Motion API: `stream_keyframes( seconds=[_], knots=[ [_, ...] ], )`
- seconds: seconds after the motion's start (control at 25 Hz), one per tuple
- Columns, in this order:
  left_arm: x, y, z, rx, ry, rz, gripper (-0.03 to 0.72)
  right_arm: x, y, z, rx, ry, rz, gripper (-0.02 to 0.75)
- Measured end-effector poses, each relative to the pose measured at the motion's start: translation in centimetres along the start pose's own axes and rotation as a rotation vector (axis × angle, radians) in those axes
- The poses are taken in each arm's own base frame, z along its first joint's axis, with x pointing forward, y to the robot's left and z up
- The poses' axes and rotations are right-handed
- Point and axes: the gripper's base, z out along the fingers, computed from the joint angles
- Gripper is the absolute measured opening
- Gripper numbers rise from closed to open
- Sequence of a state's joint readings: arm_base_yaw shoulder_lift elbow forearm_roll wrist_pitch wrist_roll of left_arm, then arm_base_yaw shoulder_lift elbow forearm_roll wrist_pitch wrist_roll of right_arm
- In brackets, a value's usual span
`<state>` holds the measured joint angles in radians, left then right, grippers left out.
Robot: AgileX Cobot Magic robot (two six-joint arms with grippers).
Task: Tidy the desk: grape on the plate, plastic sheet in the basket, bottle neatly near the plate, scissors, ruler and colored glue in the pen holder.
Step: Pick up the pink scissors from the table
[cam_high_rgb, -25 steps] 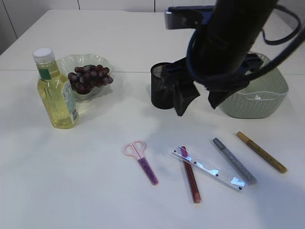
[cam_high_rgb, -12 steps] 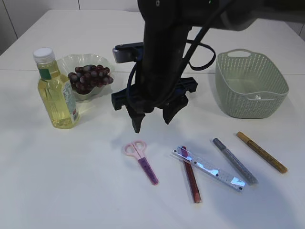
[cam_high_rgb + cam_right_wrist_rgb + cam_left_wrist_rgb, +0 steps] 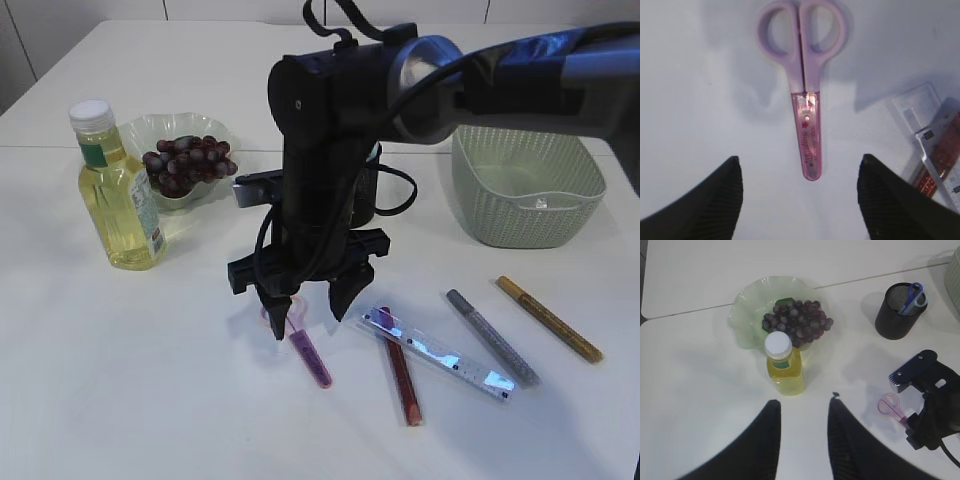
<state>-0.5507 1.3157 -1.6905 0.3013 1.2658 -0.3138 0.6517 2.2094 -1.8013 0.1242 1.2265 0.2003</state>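
My right pincer (image 3: 308, 318): it hangs low over the pink scissors (image 3: 297, 337), fingers spread wide, gripping nothing
Right wrist view: I see my two dark fingers (image 3: 700, 205) at the bottom corners with the scissors (image 3: 803, 80) lying flat between them, handles far from me, tip near me; I am not touching them
Only in that view: tiny writing on the see-through pink cover over the blades, and a corner of the ruler (image 3: 930, 137) on top of the red glue pen (image 3: 935, 170)
My left pincer (image 3: 802, 440): it floats high up, fingers partly apart with nothing between them; the front view does not show it at all
Left wrist view: looking down I see the bottle (image 3: 782, 365) standing just beside the plate (image 3: 747, 322), with the grape (image 3: 797, 322) on the plate
Only in that view: the black pen holder (image 3: 900, 310) has something blue inside; my right arm hides most of the holder in the front view
Front view: the ruler (image 3: 440, 355) lies across the red glue pen (image 3: 402, 380); a silver glue pen (image 3: 490, 338) and a gold glue pen (image 3: 550, 318) lie to their right on the table (image 3: 120, 380)
Basket (image 3: 528, 185): it sits at the back right; I cannot tell what is inside
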Motion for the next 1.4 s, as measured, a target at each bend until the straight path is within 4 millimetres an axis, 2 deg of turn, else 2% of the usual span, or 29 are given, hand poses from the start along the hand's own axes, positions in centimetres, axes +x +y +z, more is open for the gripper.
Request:
stream_keyframes(
  seconds=[0.2, 0.52, 1.4],
  knots=[
    [-0.1, 0.2, 0.0, -0.018, -0.006, 0.008, 0.24, -0.2, 0.0, 0.9, -0.008, 0.016, -0.006, 0.557],
    [-0.1, 0.3, 0.0, -0.03, -0.01, 0.012, 0.24, -1.6, 0.3, 1.4, -0.015, -0.011, -0.019, 0.557],
    [-0.1, 0.3, 0.0, -0.034, -0.011, 0.014, 0.24, -1.7, 0.2, 1.6, 0.003, -0.011, -0.031, 0.557]
  ],
)
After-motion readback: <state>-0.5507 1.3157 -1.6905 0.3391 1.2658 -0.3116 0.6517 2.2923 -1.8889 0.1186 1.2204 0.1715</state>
